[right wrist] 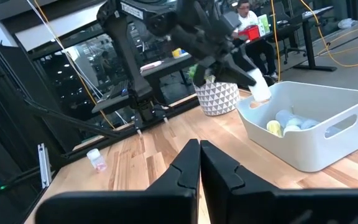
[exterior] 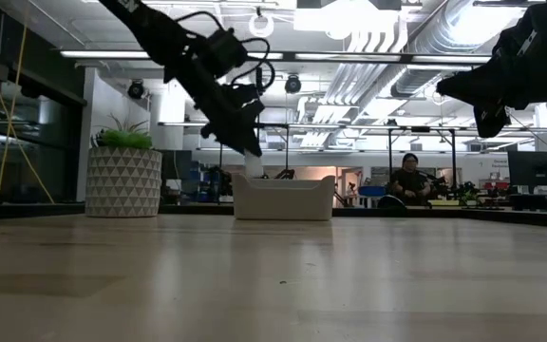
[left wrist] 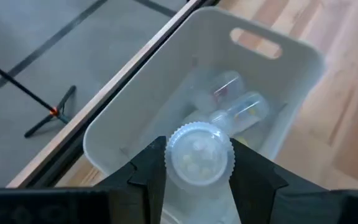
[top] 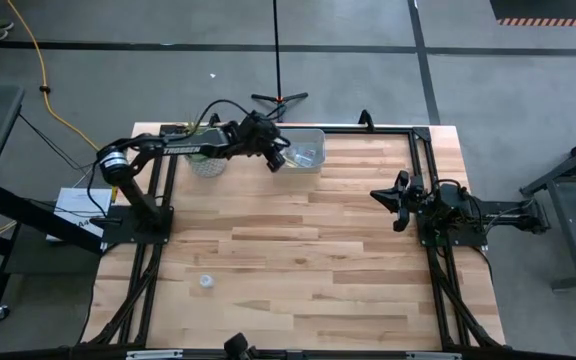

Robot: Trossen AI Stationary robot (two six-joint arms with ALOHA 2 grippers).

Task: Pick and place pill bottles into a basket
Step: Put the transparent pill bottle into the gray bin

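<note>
While my left pincer [left wrist: 199, 165] clamps a white pill bottle [left wrist: 199, 154] above the basket [left wrist: 291, 81], releasing it comes next. One bottle [top: 206, 282] waits on the surface [top: 308, 260]. My right pincer [top: 400, 200], fingers together, idles.

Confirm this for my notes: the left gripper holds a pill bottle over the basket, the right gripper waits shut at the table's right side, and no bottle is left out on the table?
One part is wrong. The left gripper does hold a pill bottle over the basket, and the right gripper waits shut at the right side, but one bottle is out on the table, near its front left. The high view shows it.
</note>
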